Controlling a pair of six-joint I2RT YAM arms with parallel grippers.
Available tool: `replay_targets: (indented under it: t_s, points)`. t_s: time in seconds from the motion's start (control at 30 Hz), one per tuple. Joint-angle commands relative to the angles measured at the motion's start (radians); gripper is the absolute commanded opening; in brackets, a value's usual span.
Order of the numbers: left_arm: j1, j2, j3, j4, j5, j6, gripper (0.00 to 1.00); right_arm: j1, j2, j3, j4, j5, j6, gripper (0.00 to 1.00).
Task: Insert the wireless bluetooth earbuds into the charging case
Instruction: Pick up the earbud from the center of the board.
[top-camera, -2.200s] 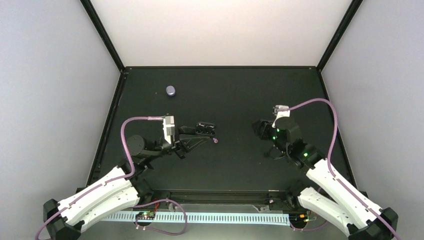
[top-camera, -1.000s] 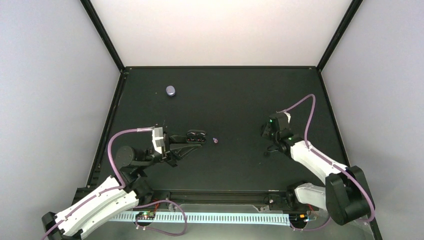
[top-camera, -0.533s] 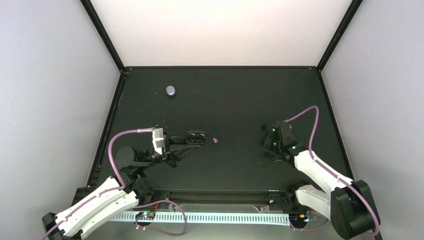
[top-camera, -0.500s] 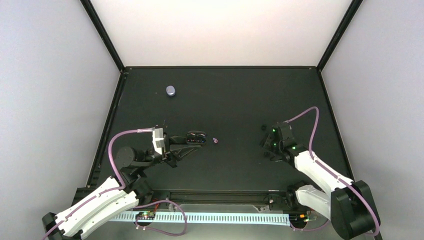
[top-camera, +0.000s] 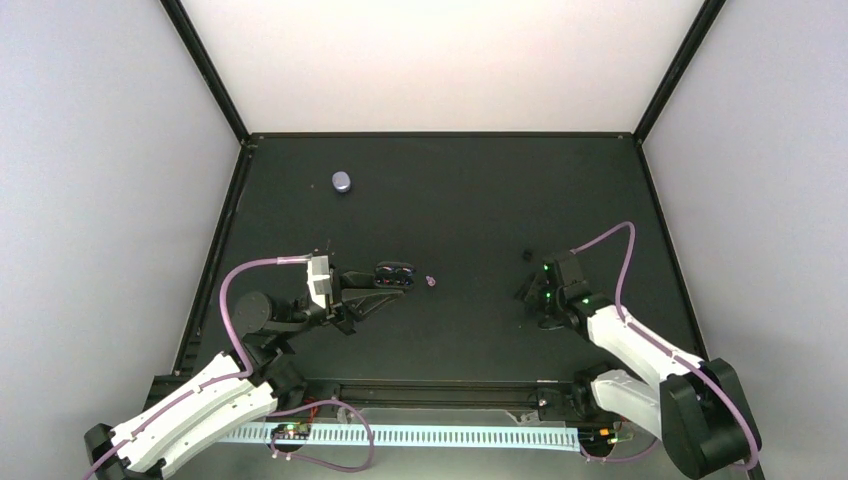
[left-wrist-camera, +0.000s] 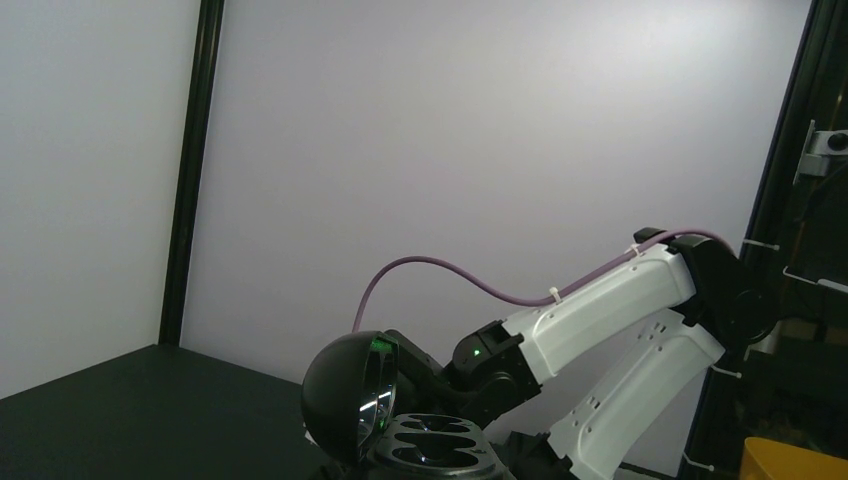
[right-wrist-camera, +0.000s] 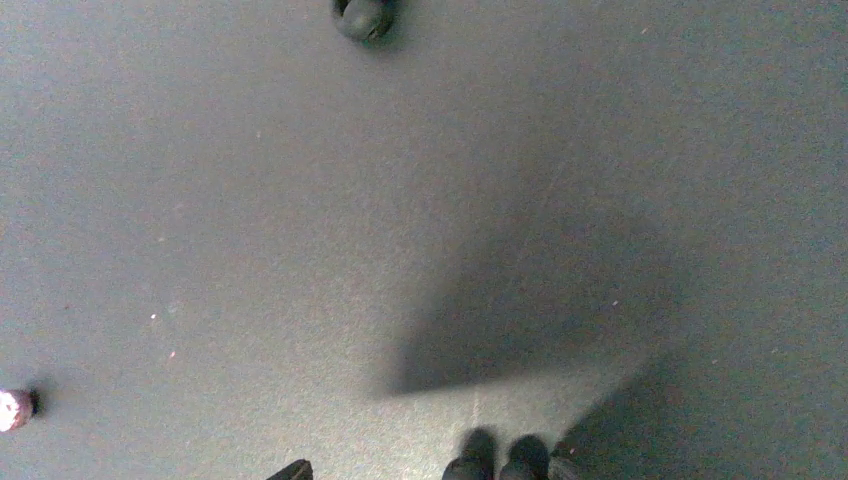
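Right hand (top-camera: 527, 292) further back, earbud (top-camera: 431, 282) seemingly just beside it, case (top-camera: 396, 269) in left hand (top-camera: 382, 281)

1. Top external: set high above and behind the arm bases, it looks down from afar on the whole matte black counter (top-camera: 450, 190).
2. Left wrist: near counter level, it faces across the counter towards the white right arm (left-wrist-camera: 600, 310), which the top view also shows.
3. Right wrist: close above the counter, it faces straight down and shares a tiny lilac plastic piece (right-wrist-camera: 12, 409) with the top view.
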Motion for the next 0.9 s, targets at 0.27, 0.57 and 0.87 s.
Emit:
replay_targets:
  t_s: [0.27, 0.57, 0.87]
  points:
    - [0.004, 0.005, 0.013, 0.013, 0.019, 0.007, 0.02, 0.127, -0.001, -0.019, 0.003, -0.059, 0.088, 0.59]
    - [0.004, 0.011, 0.016, 0.008, 0.022, 0.013, 0.02, 0.155, -0.105, 0.045, -0.142, 0.065, 0.001, 0.60]
    - [0.005, 0.020, 0.021, 0.003, 0.023, 0.019, 0.02, 0.222, 0.018, 0.154, -0.139, 0.057, -0.127, 0.52]
